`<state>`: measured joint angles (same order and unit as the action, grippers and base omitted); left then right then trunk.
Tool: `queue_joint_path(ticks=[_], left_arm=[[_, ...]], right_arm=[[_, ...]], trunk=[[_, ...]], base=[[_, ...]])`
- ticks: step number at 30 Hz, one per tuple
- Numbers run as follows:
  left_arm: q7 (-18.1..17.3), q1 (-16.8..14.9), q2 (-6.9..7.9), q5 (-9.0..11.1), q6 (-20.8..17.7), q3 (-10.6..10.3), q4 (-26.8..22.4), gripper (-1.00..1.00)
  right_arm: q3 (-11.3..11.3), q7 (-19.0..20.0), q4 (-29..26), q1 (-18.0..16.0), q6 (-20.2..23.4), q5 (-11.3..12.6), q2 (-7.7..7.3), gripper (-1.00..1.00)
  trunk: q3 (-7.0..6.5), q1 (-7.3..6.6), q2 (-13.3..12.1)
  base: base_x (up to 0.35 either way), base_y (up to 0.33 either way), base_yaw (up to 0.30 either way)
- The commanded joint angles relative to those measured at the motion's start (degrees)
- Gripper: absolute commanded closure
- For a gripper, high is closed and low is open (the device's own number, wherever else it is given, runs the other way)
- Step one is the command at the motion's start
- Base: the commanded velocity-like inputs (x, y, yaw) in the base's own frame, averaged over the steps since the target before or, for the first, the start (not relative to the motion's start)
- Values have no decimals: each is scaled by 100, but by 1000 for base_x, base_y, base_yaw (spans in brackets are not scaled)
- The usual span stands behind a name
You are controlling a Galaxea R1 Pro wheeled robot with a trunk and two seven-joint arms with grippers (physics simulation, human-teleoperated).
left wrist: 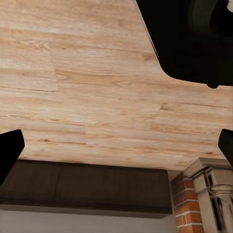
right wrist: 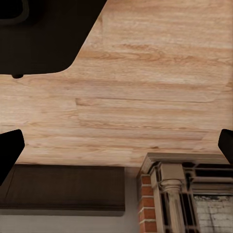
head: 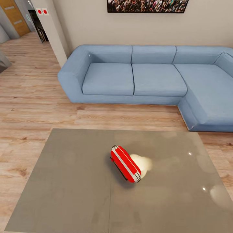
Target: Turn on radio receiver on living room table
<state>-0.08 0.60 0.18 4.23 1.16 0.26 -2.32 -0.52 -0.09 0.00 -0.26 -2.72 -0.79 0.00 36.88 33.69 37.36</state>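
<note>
Red radio receiver (head: 126, 163) on table (head: 64, 181); wrists show floor (left wrist: 97, 97).

wood floor (right wrist: 145, 97) between the spread tool (right wrist: 116, 145) fingertips (right wrist: 9, 148), brick fireplace (right wrist: 179, 199) beyond.

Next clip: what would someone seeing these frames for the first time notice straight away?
The bright red radio receiver jumps out, standing on its edge near the middle of the glossy grey table, a pale glare patch beside it. Behind the table, a light blue L-shaped sofa stands against the beige wall, under a framed crowd photo. Both wrist views look over light wood floor toward a brick fireplace.
</note>
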Motion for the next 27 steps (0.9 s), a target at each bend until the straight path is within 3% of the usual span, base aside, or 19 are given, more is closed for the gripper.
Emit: queue_joint_path(ticks=[1, 17, 21, 22, 25, 27], left_arm=[[0, -1, 0, 0, 0, 0, 1, -100], [0, 0, -5, -9, 4, -7, -12, -100], [-6, -1, -27, -57, -109, -32, -617, -100], [-13, -4, -17, -77, -196, -46, -1007, -100], [-31, -2, 10, -85, -307, -54, -1515, -100], [-90, -2, 47, -87, -514, -57, -2140, -100]], right_arm=[[0, 0, 0, 0, 0, 0, 0, -100], [-1, 0, 0, 2, -5, 3, -9, -100], [1, -13, -53, -2, -52, 1, -20, -100], [-6, -15, -341, -16, -30, -8, -44, -100], [-27, -16, -924, -30, 72, -11, -70, -100], [-56, -17, -1695, -37, 402, -12, -97, -100]], trunk=[[0, 0, 0], [1, 0, 0], [1, 0, 0], [1, 0, 0], [1, 0, 0], [1, 0, 0]], base=[[0, 0, 0], [0, 0, 0], [0, 0, 0], [0, 0, 0], [0, 0, 0], [0, 0, 0]])
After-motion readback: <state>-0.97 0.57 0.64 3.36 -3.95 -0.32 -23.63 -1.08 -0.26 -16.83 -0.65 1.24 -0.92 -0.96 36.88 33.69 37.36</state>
